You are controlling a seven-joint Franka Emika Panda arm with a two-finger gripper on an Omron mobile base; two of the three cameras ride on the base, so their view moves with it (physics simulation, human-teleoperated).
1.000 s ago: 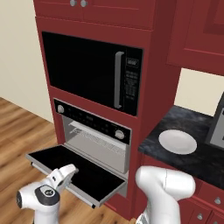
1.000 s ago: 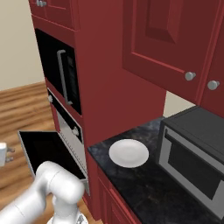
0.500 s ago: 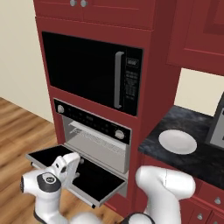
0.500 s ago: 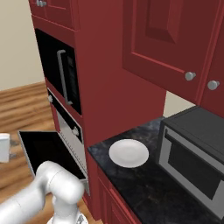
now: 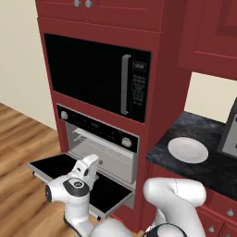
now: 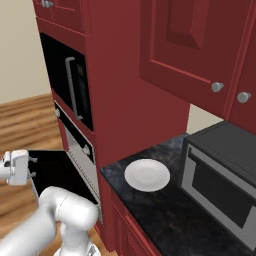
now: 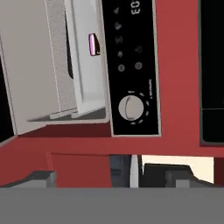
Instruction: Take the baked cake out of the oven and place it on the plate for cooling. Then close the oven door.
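hand [image 5: 90,165]: mine, fingers spread wide, nothing between them; it hangs just above the lowered oven door, in front of the oven mouth. In the right base view it sits at the 9 o'clock edge [image 6: 15,167].
fingertips [image 7: 41,178]: two dark tips at 6 o'clock of the hand view, well apart, bare.
oven [image 5: 99,139]: built into the red cabinet, below the microwave; mouth is open, pale interior with rack showing.
oven door [image 5: 60,169]: dropped flat, dark glass facing up, sticking out toward me at about 7 o'clock from the oven mouth.
baked cake [image 7: 93,44]: small dark piece with a pink layer, inside the oven cavity; hand view is rolled, so it shows at roughly 11 o'clock, just beside the black control strip.
knob [image 7: 130,107]: round silver, on the black control strip, near centre of the hand view.
plate [image 5: 188,150]: white, round, nothing on it, on the dark counter at 3 o'clock of the oven; well apart from my hand.
counter [image 6: 175,210]: black speckled, carries the plate.
microwave [image 5: 95,74]: black, vertical handle, above the oven, shut.
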